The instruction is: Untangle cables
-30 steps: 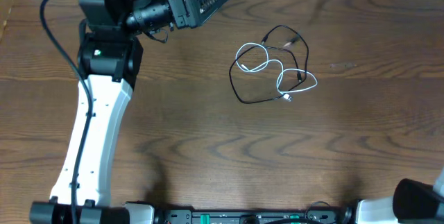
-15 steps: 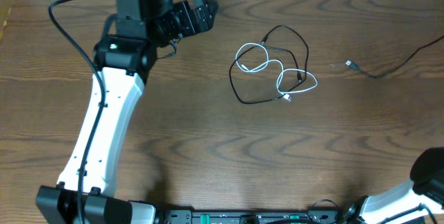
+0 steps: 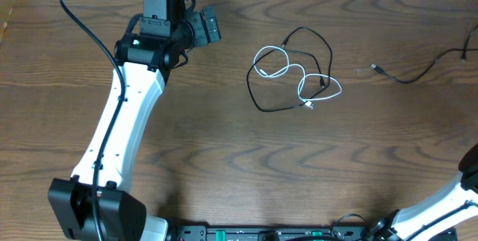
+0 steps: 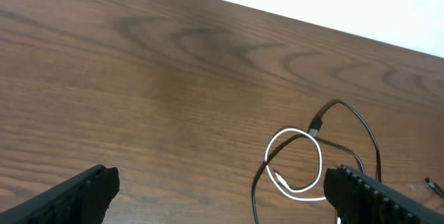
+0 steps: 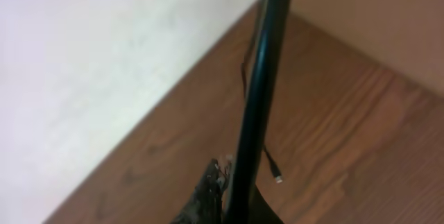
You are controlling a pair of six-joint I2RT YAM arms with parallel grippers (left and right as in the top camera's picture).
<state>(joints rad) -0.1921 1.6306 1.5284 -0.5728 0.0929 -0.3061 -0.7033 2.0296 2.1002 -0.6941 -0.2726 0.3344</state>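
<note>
Knotted together near the middle of a brown wood-grain table [image 3: 224, 151]: black cable [image 4: 338, 102] and white cable [image 4: 295, 133], both thin and limp, with small plug ends. Lying flat on the wood, well to the right of the left gripper [image 4: 220, 182] and touched by neither finger.

In the left wrist view, set ahead and toward the right-hand finger: white cable curled into a near-circular loop, black cable arching beyond it in a taller hoop and crossing the loop. Matte black fingers [image 4: 80, 195] spread wide at the two lower corners, the right-hand one toothed along its edge, wood and part of the cables between them, nothing gripped.

From overhead, white cable bent into two rounded loops side by side, black cable ringing them in larger, looser curves. Left arm [image 3: 123, 129] in smooth white shell with black joints, reaching from the near left corner toward the far edge.

Farther right, well apart from the tangle, a loose dark cord [image 3: 407, 80] tipped with a small plug [image 3: 375, 68], trailing off toward the right edge.

Of the right gripper [image 5: 208, 200], only a dark ragged shape at the lower edge of its own view, just beside a thick black cable [image 5: 260, 85] running up the frame; closed.
</note>
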